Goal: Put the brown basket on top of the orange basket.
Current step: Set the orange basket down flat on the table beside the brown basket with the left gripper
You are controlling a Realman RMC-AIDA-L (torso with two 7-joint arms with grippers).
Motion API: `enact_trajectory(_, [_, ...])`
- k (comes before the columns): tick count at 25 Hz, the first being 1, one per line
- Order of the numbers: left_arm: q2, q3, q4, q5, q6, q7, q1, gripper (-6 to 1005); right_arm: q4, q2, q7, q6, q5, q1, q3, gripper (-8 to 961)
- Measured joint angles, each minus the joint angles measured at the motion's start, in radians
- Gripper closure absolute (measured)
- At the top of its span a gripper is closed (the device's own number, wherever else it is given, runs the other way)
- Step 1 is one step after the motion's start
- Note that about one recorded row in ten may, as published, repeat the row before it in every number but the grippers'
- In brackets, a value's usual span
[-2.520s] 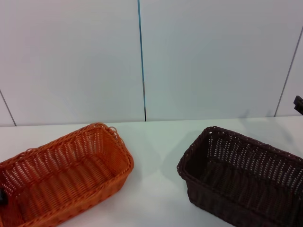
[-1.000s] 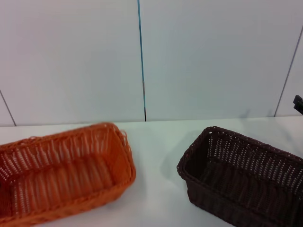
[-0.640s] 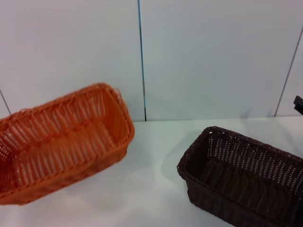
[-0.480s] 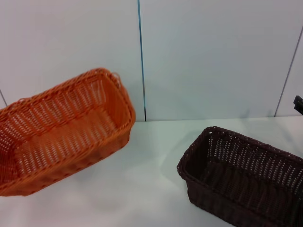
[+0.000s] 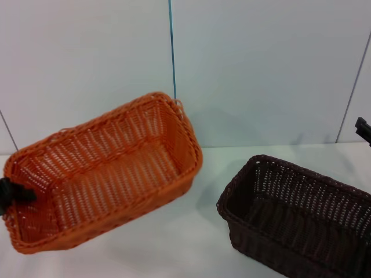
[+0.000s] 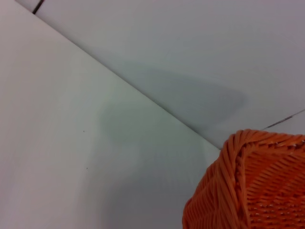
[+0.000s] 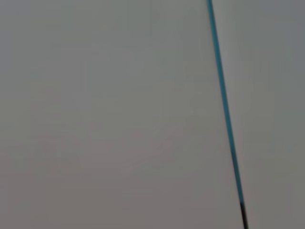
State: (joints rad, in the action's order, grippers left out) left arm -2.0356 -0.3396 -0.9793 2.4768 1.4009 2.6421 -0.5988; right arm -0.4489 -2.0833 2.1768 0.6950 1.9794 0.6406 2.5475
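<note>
- The orange basket [image 5: 104, 174] is up off the counter [image 5: 191, 243], tilted, its far end raised toward the wall [image 5: 261, 69] and its open mouth facing us.
- The left claw [image 5: 10, 194] shows as a dark bit at the basket's near left end, right on the rim; it looks to be pinching that rim, with one part inside and the rest hidden behind the weave.
- In the left wrist view, only a corner of the orange basket [image 6: 248, 186] shows, with the basket's shadow spread over counter and wall beyond it.
- The brown basket [image 5: 295, 217] sits flat on the counter at the right, upright, well apart from the orange one, with nothing touching it.
- The right claw [image 5: 363, 128] is only a small dark piece at the right edge, above and beyond the brown basket; I cannot tell whether it is spread or pressed together.
- The right wrist view shows plain wall and a thin blue seam [image 7: 224, 109] running down it.
- No brand, label or writing can be read on either basket, the counter or the wall.
</note>
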Motion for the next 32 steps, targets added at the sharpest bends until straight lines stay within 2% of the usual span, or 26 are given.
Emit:
enact_trajectory(2, [-0.025, -0.023, -0.006, 0.0, -0.036, 0.0, 0.003, 871, 0.001, -0.001, 0.0, 0.001, -0.001, 0.003, -0.004, 194])
enact_trajectory(6, [-0.045, -0.076, 0.021, -0.001, -0.113, 0.002, 0.005, 871, 0.003, -0.001, 0.0, 0.005, -0.005, 0.003, -0.032, 194])
enact_trajectory(18, [-0.037, -0.153, 0.123, 0.007, -0.293, 0.011, -0.006, 872, 0.002, 0.0, -0.002, 0.012, -0.005, -0.01, -0.041, 194])
enact_trajectory(25, [-0.036, -0.203, 0.168, 0.008, -0.331, 0.024, -0.019, 872, 0.003, -0.001, -0.004, 0.015, -0.005, -0.007, -0.042, 194])
enact_trajectory(32, [-0.051, -0.307, 0.179, 0.041, -0.376, 0.091, -0.037, 872, 0.004, -0.001, -0.005, 0.015, -0.001, -0.007, -0.041, 194])
